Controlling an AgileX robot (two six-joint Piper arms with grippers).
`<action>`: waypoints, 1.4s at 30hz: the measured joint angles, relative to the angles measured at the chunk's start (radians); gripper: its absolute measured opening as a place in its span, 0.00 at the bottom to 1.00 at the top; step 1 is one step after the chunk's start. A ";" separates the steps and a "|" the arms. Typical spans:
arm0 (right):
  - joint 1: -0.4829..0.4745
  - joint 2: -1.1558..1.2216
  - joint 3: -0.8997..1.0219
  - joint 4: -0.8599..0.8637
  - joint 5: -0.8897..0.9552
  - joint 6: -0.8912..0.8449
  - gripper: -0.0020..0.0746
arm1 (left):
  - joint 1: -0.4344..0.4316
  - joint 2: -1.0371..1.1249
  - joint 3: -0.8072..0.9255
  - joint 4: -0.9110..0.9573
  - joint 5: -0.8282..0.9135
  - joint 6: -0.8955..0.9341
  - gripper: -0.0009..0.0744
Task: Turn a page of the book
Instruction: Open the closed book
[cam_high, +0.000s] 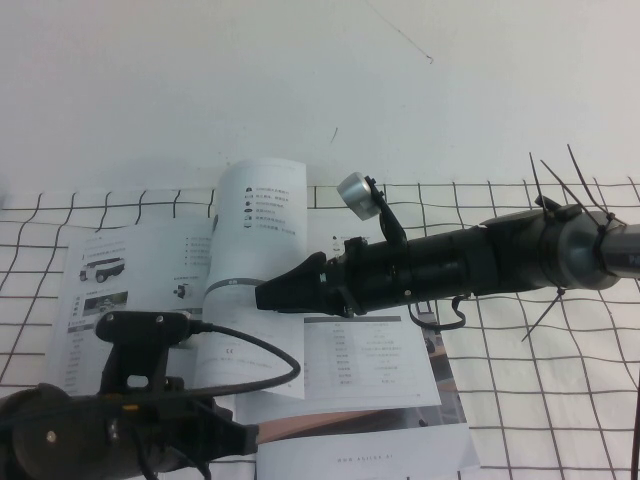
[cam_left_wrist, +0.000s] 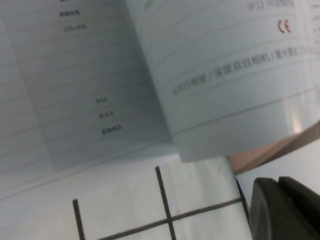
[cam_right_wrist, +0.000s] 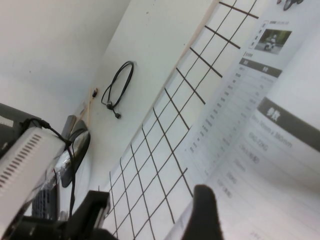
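White worktop (cam_high: 560, 400) with a black grid, plain white wall behind it. Book (cam_high: 140, 270) lies open and flat on the grid, left of centre; thin, glossy white pages with small vehicle photos and grey-headed tables. Page (cam_high: 250, 250) is lifted off the spread and curls up in a tall arc over the spine, its upper edge near the top line of the grid. Right hand (cam_high: 275, 293) reaches in from the right at mid height, dark tapered tip pressed right at the curled page, roughly halfway up it; in the right wrist view one black finger (cam_right_wrist: 205, 212) sits against the sheet, but whether it's clenched on the page I cannot tell. Left hand (cam_high: 235, 437) sits low at the near edge, just beside the book's near-left part, below the curl; its grip state: cannot tell either. Black cable (cam_high: 250, 350) loops across the pages near it.
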 joint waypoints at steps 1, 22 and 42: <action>0.000 0.000 0.000 0.000 0.000 0.000 0.69 | 0.000 0.006 0.000 -0.005 -0.017 -0.002 0.01; -0.053 -0.004 0.000 0.000 0.143 0.000 0.69 | 0.000 0.016 0.000 -0.118 -0.139 -0.004 0.01; -0.143 -0.148 0.000 -0.308 0.161 0.076 0.65 | 0.000 -0.057 0.000 -0.209 -0.212 -0.004 0.01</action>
